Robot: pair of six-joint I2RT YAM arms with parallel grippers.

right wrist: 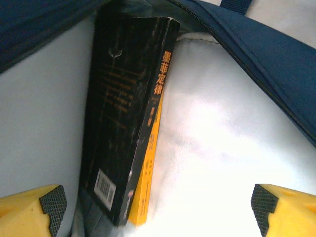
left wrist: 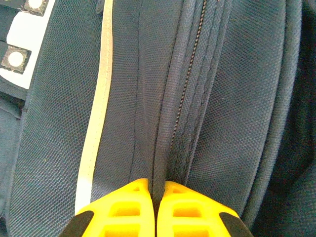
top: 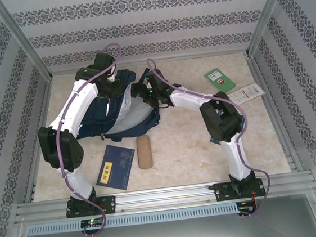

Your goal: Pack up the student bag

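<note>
From above, the student bag [top: 108, 113] lies on the worktop [top: 194, 143] between both arms. At the left wrist, the left end effector [left wrist: 155, 197] pinches the bag's fabric. At the right wrist, the right end effector [right wrist: 158, 207] stands wide, with a black book [right wrist: 123, 113] inside the bag.

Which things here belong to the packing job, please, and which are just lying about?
In the job: student bag, black book inside it, left gripper shut on its fabric, right gripper open at its mouth.
Lying about, perhaps for packing later: blue book, tan roll, green booklet, white leaflet.
</note>
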